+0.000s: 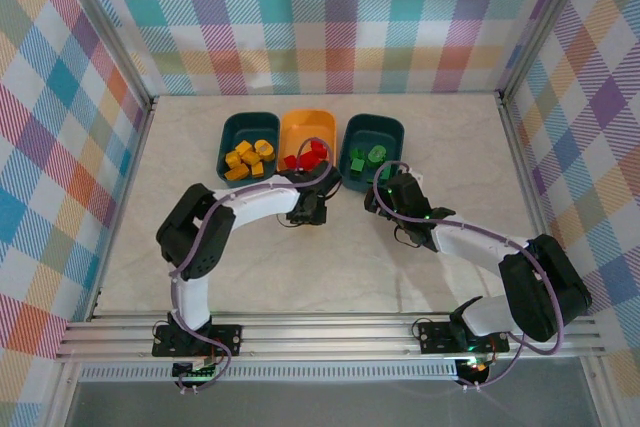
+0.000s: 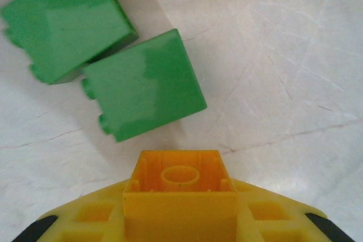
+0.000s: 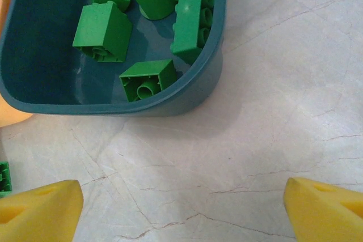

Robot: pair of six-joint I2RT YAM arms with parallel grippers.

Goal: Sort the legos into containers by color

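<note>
Holding a yellow brick [image 2: 180, 194] between its fingers [image 2: 85, 222], the left gripper [image 2: 180, 228] is standing partly closed. Both fingers are appearing to press on the brick's opposite flat walls, and the brick's hollow underside is facing the wrist camera.

By its look, the brick is presenting as a light, rigid, glossy plastic shell. It is unlikely to be crushing under the jaws, but it is liable to be slipping or twisting if pinched off-centre (the studded face and open base are offering poorer purchase than the plain walls). A hold across two parallel sides is looking soundest.

Just beyond it, two green bricks [image 2: 142, 86] are lying on the table [image 2: 283, 55], close together and seemingly touching.

The right gripper [image 3: 181, 202] is hanging wide open with nothing between its fingers. It is sitting just short of the right-hand teal bin [image 3: 170, 103], which is containing the sorted green bricks [image 3: 105, 29].

Farther back, seen from overhead, the orange bin [image 1: 300, 119] is carrying red bricks [image 1: 308, 157] and the left-hand teal bin [image 1: 228, 132] is carrying yellow bricks [image 1: 250, 157]. In my judgement the held piece is belonging in that last bin.
</note>
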